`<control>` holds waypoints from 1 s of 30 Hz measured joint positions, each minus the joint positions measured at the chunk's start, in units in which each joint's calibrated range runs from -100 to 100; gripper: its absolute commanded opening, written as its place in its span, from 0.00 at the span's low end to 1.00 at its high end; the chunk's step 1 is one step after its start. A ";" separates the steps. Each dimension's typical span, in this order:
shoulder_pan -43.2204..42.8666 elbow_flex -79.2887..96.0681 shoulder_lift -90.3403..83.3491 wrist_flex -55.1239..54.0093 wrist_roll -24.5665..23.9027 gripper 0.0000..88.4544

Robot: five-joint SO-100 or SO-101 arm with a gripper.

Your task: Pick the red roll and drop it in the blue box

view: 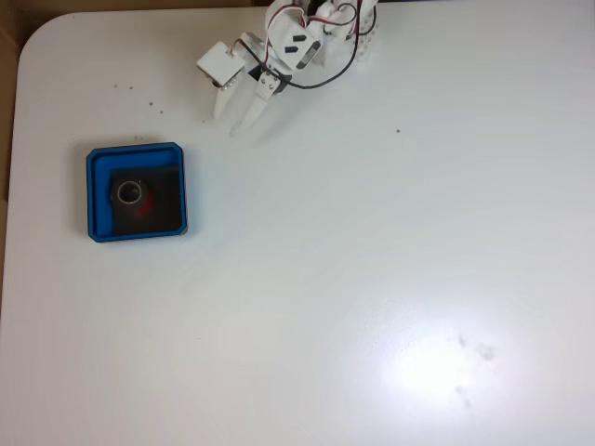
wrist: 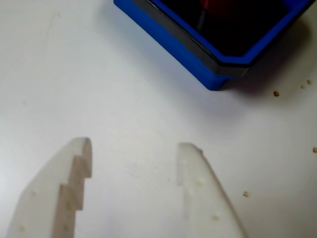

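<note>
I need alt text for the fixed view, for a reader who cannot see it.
A red roll lies inside a blue box at the left of a white table. The white gripper is at the top edge, apart from the box, jaws open and empty.

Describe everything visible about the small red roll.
The small red tape-like roll lies flat inside the shallow bright-blue square box, left of centre on its black floor, in the fixed view. Its grey-silver top ring faces up around a hollow centre, with red showing on its lower right side. Only the floor touches it; the white two-finger gripper is open, well away. The wrist view shows a red sliver.
</note>
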 measured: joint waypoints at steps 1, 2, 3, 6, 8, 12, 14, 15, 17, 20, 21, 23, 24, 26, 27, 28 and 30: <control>-0.99 1.08 -1.69 0.00 0.08 0.18; -1.58 2.15 -3.22 0.00 0.08 0.18; -1.98 3.41 -4.91 0.00 0.17 0.18; -4.55 5.47 -9.06 0.00 0.17 0.18; -5.84 5.65 -9.91 0.00 0.17 0.18; -11.88 5.65 -10.33 0.00 0.17 0.18; -15.64 5.65 -10.41 0.00 0.17 0.18; -17.12 5.65 -10.41 0.00 0.17 0.18; -19.59 5.65 -10.41 0.00 0.17 0.18; -25.43 5.65 -10.41 0.00 0.17 0.18; -27.12 5.65 -10.41 0.00 0.17 0.18; -32.06 5.65 -10.41 0.00 0.17 0.18; -34.44 5.65 -10.41 0.00 0.17 0.18; -37.70 5.65 -10.41 0.00 0.17 0.18; -39.49 5.65 -10.41 0.00 0.17 0.18; -41.66 5.65 -10.41 0.00 0.17 0.18; -44.14 5.65 -10.41 0.00 0.17 0.18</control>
